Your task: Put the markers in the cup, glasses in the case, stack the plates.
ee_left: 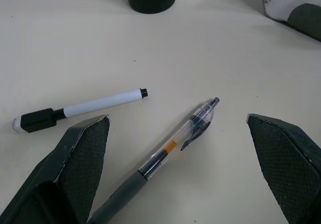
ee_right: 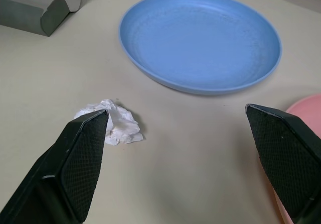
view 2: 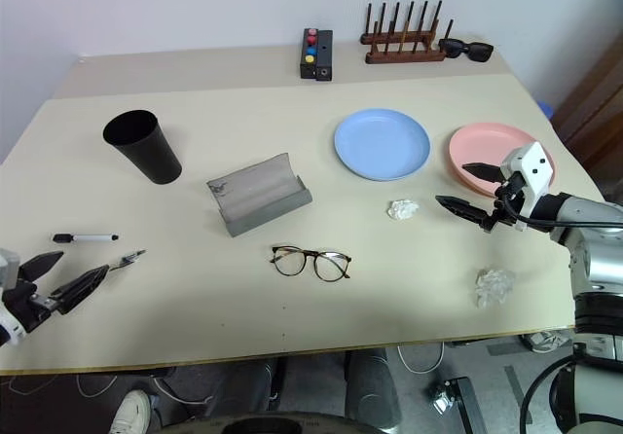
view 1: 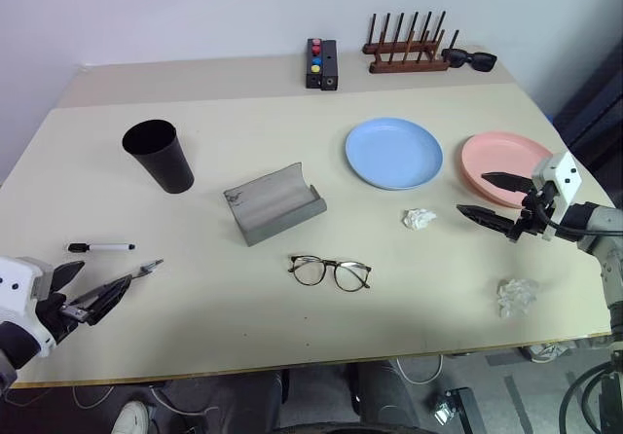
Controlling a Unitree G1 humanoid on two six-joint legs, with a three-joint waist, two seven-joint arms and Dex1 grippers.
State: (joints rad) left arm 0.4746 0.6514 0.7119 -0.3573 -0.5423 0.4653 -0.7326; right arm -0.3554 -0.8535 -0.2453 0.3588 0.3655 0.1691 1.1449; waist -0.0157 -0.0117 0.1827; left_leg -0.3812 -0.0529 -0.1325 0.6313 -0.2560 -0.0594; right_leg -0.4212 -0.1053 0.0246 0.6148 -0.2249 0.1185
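Beige tabletop fills my view, with every item still loose. My left gripper hangs wide open and empty near the front left edge, a clear gel pen between its fingers and the white marker just beside; the black cup stands beyond. I'd shift onto the marker's barrel, closing across it. My right gripper, also spread empty, hovers between the blue plate and pink plate.
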